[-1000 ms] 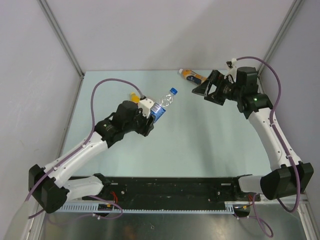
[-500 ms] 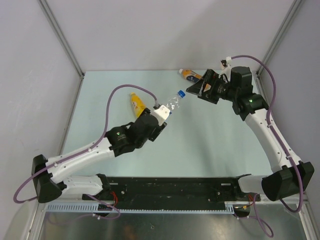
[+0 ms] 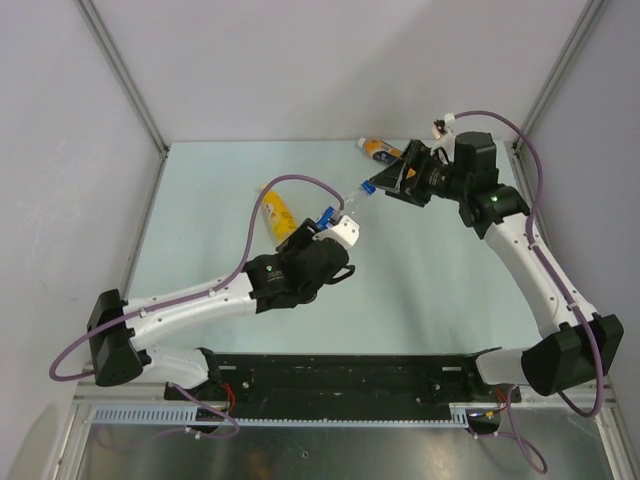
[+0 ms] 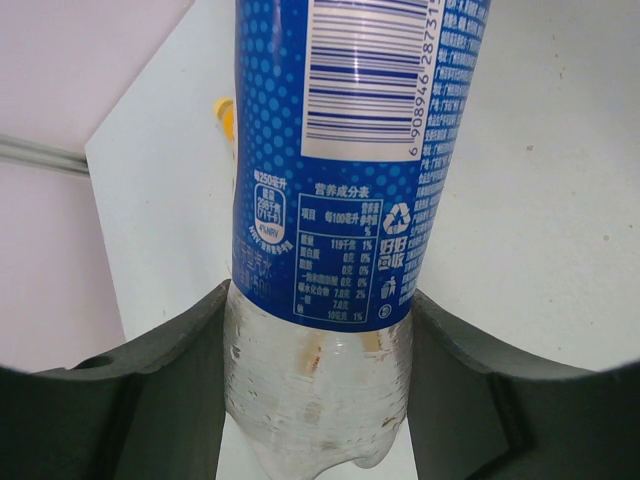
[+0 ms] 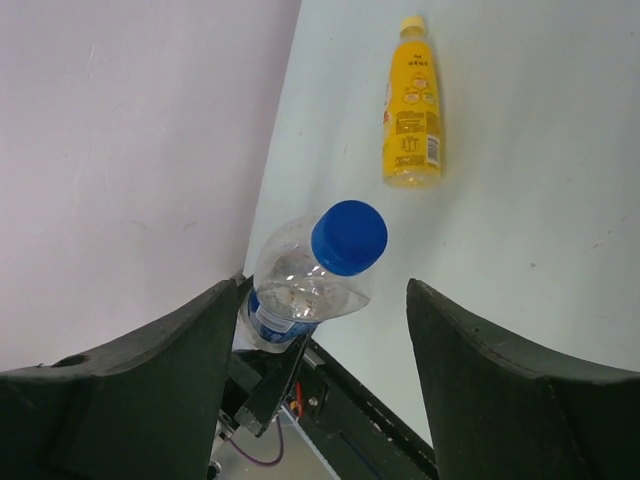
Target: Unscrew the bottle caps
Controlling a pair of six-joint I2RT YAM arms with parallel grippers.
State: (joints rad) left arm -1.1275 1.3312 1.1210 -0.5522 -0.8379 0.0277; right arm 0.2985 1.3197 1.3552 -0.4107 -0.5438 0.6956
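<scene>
My left gripper (image 4: 318,400) is shut on the lower body of the clear bottle (image 4: 340,180) with the blue label, holding it off the table. In the top view the bottle (image 3: 350,206) tilts up and to the right from the left gripper (image 3: 335,228). Its blue cap (image 3: 368,187) points at my right gripper (image 3: 380,182). In the right wrist view the blue cap (image 5: 349,237) lies just ahead of the right gripper (image 5: 325,290), whose jaws stand open, apart from the cap on both sides. The yellow bottle (image 3: 277,210) lies on the table, with its yellow cap (image 5: 411,22) on.
An orange bottle (image 3: 386,152) with a white cap (image 3: 362,143) lies at the back of the table, just behind the right gripper. Grey walls enclose the pale table (image 3: 430,280) on three sides. The black base rail (image 3: 340,375) runs along the near edge.
The left arm turned the clear bottle nearly in place, bringing its cap a little closer to the right gripper. The right gripper shifted left toward the cap, and its jaws have narrowed.
</scene>
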